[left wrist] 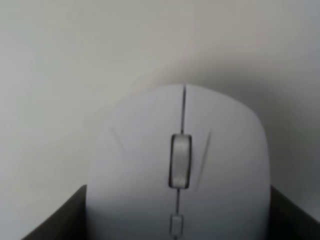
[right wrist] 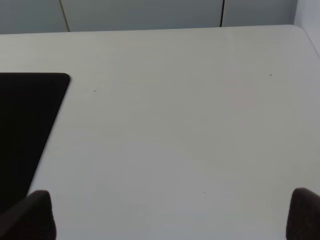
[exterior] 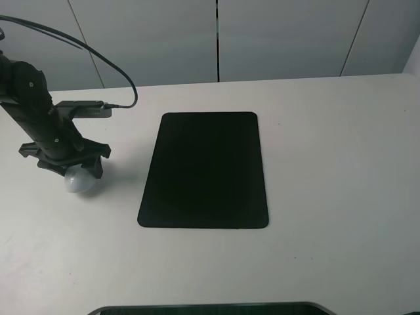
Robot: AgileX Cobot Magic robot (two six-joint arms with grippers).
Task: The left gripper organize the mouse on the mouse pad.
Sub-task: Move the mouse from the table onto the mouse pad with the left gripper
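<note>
Left claw (exterior: 73, 168) closed on the mouse (exterior: 80, 183), left of the mouse pad (exterior: 205, 170) and apart from it, over bare surface (exterior: 328, 170); can't tell if it's lifted. From above, claw hides most of the mouse, only a rounded white end shows. Wrist cam: mouse rear cut off, fingers (left wrist: 55, 220) just dark corners beside it. Right claw (right wrist: 167, 215) open, tips only in frame

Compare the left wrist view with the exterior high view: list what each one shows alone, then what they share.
Left wrist only: the scroll wheel on the mouse, close up, and dark fingers at both its sides. Exterior high only: the mouse pad, with the mouse lying off it, to its left. Both: the mouse, the left gripper closed on it, and the white table.
</note>
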